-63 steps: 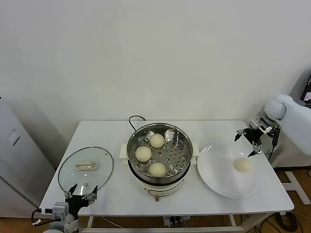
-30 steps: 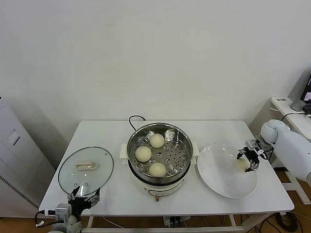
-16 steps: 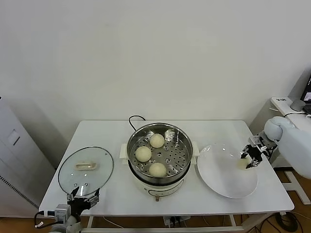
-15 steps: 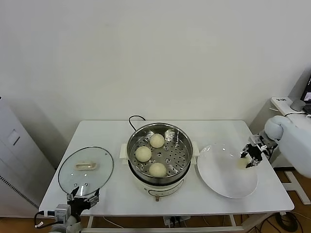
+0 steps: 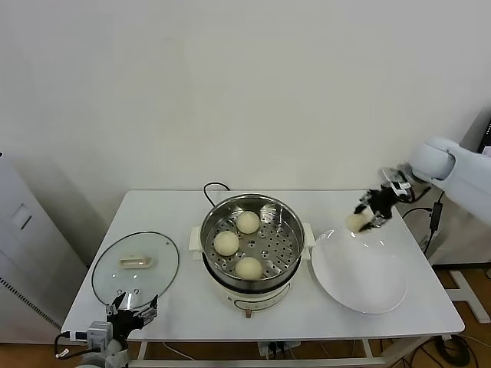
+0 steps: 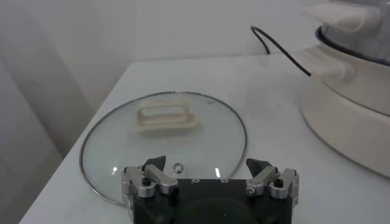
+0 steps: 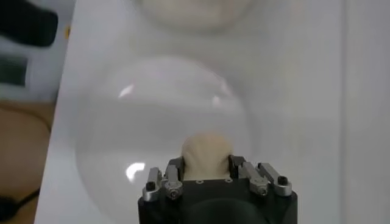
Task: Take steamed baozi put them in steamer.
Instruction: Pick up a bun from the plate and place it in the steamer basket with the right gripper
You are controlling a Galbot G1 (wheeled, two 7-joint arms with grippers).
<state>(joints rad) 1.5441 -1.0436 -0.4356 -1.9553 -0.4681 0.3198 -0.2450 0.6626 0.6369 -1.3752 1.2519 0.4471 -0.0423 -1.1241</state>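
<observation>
Four baozi (image 5: 248,222) — one steamer (image 5: 288,264), one plate (image 5: 360,284), one lid (image 5: 111,280).

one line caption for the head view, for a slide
Right pincer carries a bun above the plate toward the steamer.

Pale creams, whites and bright steel, with black at the tools

The steamed baozi (image 5: 248,222) are smooth pale cream, three in the steamer (image 5: 252,247) at frame centre, a fourth (image 5: 355,222) cream too at the right tool (image 5: 369,211), which is black with silver screws. The steamer is shiny silver steel with a dotted pattern of holes in its tray, on a white base with a black cord (image 5: 214,186). The plate (image 5: 359,268), centre right, is glossy white on a white surface (image 5: 161,207). The lid (image 5: 136,267), lower left, is clear glass with a cream handle. The left tool (image 5: 129,310), at the bottom left, is black and silver. The wall (image 5: 230,84) is off-white.
</observation>
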